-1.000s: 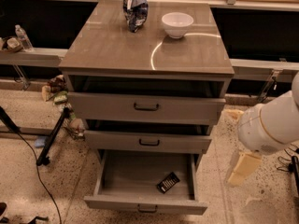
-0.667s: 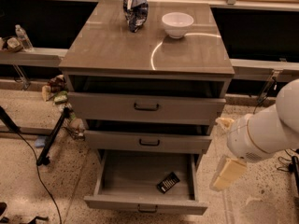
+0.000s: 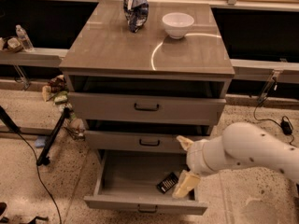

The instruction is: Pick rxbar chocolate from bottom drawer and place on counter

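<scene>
The rxbar chocolate (image 3: 167,183) lies flat in the pulled-out bottom drawer (image 3: 126,176), near its front right corner. My gripper (image 3: 184,164) hangs on the white arm reaching in from the right, over the drawer's right side. Its two cream fingers stand apart, one (image 3: 184,143) up by the middle drawer front, the other (image 3: 186,185) just right of the bar. It holds nothing. The counter (image 3: 117,50) is the glossy grey-brown cabinet top.
A blue chip bag (image 3: 135,6) and a white bowl (image 3: 178,24) stand at the back of the counter. The top two drawers are slightly open. A water bottle (image 3: 24,38) is on the left ledge. A black stand and cables lie on the floor at left.
The arm has swung left and down from beside the cabinet. The gripper is now over the open bottom drawer, right next to the bar. The bar has not moved.
</scene>
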### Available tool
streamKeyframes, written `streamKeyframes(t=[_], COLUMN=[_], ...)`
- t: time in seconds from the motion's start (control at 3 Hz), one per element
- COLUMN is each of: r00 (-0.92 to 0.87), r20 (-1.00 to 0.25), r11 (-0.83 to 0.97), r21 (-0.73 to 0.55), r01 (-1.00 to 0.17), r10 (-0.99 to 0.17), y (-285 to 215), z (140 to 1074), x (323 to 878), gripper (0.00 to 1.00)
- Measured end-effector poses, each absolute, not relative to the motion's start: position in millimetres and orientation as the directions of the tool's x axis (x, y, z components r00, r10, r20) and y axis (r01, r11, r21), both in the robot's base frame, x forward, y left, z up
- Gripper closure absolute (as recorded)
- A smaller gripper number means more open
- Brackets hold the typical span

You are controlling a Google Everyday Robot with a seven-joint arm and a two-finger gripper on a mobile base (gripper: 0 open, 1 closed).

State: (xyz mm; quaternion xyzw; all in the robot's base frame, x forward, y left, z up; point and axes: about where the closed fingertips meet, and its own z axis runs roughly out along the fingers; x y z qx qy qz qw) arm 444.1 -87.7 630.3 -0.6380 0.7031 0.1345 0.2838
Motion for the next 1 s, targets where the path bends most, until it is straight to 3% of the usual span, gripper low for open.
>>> streamKeyframes(t=[0.33, 1.0], r00=[0.076, 0.085], r20=[-0.554, -0.555], r11=[0.074, 0.072], r21=[-0.243, -0.256], r01=[-0.967, -0.964], r10=[-0.829, -0.828], y=[-55.2, -51.1], z=[590.4, 590.2], x=[468.8, 473.0], gripper=[0.0, 0.0])
